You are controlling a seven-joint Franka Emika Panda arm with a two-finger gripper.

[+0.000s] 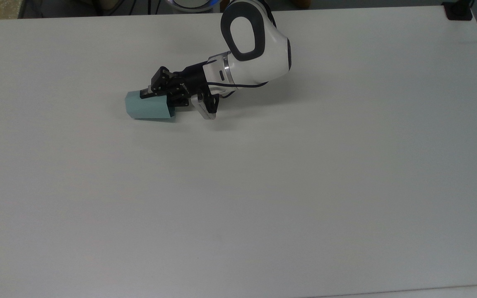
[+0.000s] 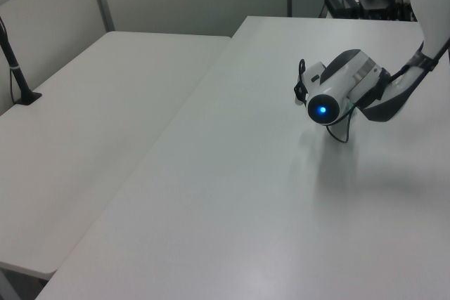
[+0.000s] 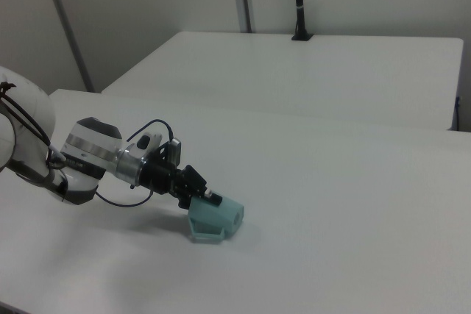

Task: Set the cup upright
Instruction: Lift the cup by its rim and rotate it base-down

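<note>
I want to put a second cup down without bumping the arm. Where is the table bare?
The table is bare across the top view's lower half and right side. Crowded: the upper middle, where the hand meets the cup lying on its side.

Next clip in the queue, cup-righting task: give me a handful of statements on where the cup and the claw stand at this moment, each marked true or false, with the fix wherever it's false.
1. The cup lies on its side on the table. True.
2. The claw hangs high above the table, far from the cup. False: it is low, right at the cup.
3. In the top view, the arm reaches the cup from the top view's right. True.
4. The cup is bright red. False: it is pale teal.
5. In the right view, the cup stands on the rear table. False: it is on the near one.
</note>
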